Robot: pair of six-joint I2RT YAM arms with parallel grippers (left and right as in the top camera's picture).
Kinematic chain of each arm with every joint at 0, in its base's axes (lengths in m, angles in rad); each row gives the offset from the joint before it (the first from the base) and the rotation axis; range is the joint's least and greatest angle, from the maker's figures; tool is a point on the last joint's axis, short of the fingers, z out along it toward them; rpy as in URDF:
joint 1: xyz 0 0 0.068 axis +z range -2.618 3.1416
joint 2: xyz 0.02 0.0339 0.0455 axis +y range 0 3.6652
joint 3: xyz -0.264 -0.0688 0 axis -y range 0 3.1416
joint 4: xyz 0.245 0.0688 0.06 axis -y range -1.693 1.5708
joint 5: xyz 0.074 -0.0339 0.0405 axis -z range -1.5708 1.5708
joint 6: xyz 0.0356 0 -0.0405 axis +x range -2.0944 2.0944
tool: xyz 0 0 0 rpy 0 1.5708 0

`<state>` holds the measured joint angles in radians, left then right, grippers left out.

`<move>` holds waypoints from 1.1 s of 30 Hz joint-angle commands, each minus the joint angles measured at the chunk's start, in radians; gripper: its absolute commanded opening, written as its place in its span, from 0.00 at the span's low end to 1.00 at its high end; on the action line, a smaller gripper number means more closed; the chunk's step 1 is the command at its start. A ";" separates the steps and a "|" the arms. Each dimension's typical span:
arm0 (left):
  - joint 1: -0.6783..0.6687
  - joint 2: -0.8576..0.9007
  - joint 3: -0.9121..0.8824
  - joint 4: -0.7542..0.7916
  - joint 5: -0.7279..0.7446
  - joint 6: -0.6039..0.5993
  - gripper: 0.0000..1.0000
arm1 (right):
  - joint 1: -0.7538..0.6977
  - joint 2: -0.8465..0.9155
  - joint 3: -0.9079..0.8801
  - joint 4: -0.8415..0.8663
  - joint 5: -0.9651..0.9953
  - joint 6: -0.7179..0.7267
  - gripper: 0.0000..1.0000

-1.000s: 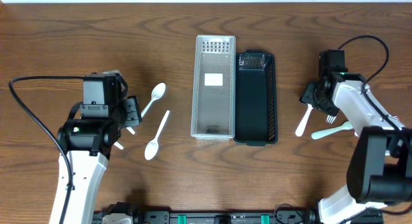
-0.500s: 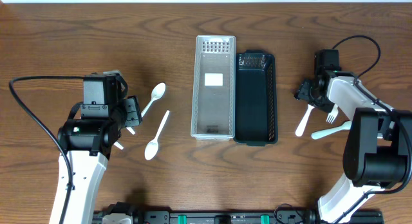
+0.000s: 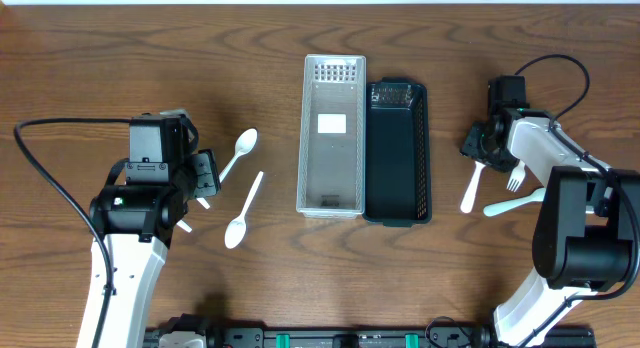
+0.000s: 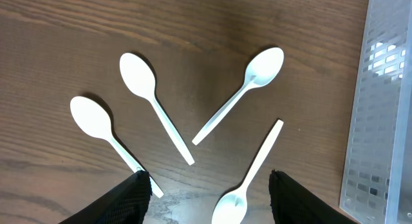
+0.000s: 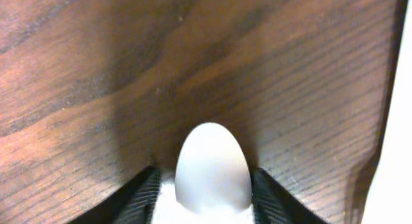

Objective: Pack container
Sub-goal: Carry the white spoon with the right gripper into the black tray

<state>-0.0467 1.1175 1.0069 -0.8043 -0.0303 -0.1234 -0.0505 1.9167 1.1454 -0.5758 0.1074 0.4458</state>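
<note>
Overhead: on the wooden desk a clear basket and a black tray lie side by side at centre, touching, both empty. At 9 o'clock sits my left tool, with two white spoons between it and the basket. At 3 o'clock, my right tool sits over the top end of a white utensil. A fork and a longer white piece lie just beside it.

Left wrist: four spoons show here; the arm hides two from above. The tool gapes wide, holding nothing.

Right wrist: the tool is narrow, its fingers closing around the utensil's rounded end, which the overhead cannot show.

Since a second ago the right arm has come down and its tool nudged toward 9 o'clock; the left has not moved.
</note>
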 commanded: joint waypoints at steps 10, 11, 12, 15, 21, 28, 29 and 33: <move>0.002 0.005 0.021 -0.003 -0.008 0.007 0.62 | -0.005 0.049 -0.022 -0.030 0.015 -0.005 0.27; 0.002 0.005 0.021 -0.003 -0.008 0.007 0.62 | -0.005 0.049 -0.022 -0.030 0.015 -0.005 0.25; 0.002 0.005 0.021 -0.003 -0.008 0.007 0.62 | -0.005 0.049 -0.022 -0.030 0.015 -0.005 0.24; 0.002 0.005 0.021 -0.003 -0.008 0.007 0.62 | -0.005 0.049 -0.022 -0.029 0.015 -0.005 0.21; 0.002 0.005 0.021 -0.002 -0.008 0.007 0.62 | 0.000 0.034 -0.009 -0.019 -0.003 -0.008 0.01; 0.002 0.005 0.021 -0.002 -0.008 0.007 0.62 | 0.069 -0.086 0.148 -0.148 -0.006 -0.095 0.01; 0.002 0.005 0.021 -0.002 -0.008 0.007 0.62 | 0.084 -0.106 0.176 -0.171 -0.006 -0.096 0.01; 0.002 0.005 0.021 -0.003 -0.008 0.007 0.62 | 0.156 -0.174 0.275 -0.246 -0.008 -0.095 0.01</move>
<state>-0.0467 1.1175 1.0069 -0.8047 -0.0299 -0.1234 0.0578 1.8259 1.3468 -0.8009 0.1043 0.3767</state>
